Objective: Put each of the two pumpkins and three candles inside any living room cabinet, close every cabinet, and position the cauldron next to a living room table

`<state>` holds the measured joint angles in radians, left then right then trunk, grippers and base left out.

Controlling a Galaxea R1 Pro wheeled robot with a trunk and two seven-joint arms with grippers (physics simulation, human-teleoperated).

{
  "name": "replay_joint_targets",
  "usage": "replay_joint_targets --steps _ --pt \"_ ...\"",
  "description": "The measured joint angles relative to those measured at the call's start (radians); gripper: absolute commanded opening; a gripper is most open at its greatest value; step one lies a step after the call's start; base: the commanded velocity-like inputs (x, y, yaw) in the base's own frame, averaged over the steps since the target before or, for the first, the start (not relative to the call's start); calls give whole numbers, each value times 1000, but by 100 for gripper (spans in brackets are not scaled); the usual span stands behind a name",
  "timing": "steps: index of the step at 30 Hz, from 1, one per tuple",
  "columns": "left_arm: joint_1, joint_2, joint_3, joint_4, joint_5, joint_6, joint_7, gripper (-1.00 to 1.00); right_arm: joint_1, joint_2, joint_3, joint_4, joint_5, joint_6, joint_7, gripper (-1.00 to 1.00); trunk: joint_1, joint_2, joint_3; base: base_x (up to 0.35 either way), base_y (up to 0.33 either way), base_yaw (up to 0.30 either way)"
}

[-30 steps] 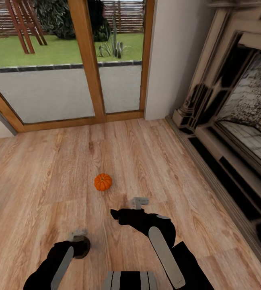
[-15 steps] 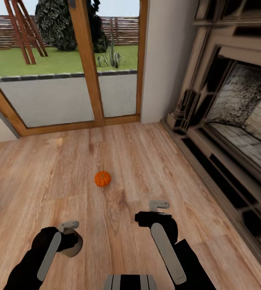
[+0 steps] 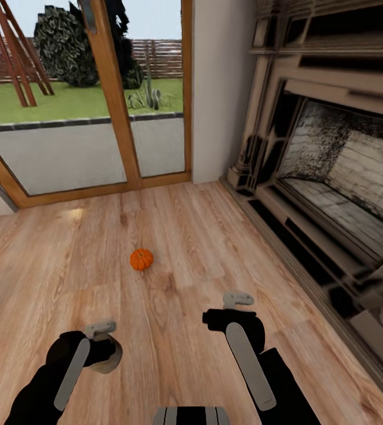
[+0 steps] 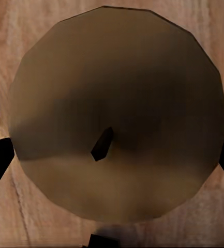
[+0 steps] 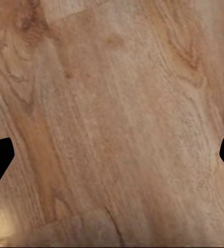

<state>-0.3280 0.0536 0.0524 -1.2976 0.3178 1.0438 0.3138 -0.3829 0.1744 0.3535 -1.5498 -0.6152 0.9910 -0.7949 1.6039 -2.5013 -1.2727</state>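
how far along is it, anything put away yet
Nothing visibly put away. In hand: the left tool is shut on a candle. The right tool is open and empty. Left: one pumpkin sits on the wooden floor ahead.

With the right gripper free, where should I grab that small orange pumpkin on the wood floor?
Probably from above, jaws closing across the round sides of the small orange pumpkin. It sits alone on the bare wooden floor, ahead and left of the open right gripper, so the floor blocks any low approach.
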Motion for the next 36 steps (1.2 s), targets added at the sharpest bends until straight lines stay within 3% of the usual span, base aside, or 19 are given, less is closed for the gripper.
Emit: replay_joint_targets --steps 7,20,31,36 --pt "0 -3 -7 -1 -1 0 0 -100 -3 0 0 3 0 0 0 100 -3 2 17 -341 0 -130" --pt "0 -3 -8 -1 1 0 0 -100 -6 0 -1 4 0 6 0 100 -53 92 37 -318 0 -96" --pt "0 0 2 -5 -2 0 0 -100 -6 0 -1 4 0 40 2 100 -96 169 54 -43 0 -87" --pt "0 0 2 -8 0 0 0 -100 -6 0 -1 3 1 40 2 100 -114 204 62 -278 0 -82"
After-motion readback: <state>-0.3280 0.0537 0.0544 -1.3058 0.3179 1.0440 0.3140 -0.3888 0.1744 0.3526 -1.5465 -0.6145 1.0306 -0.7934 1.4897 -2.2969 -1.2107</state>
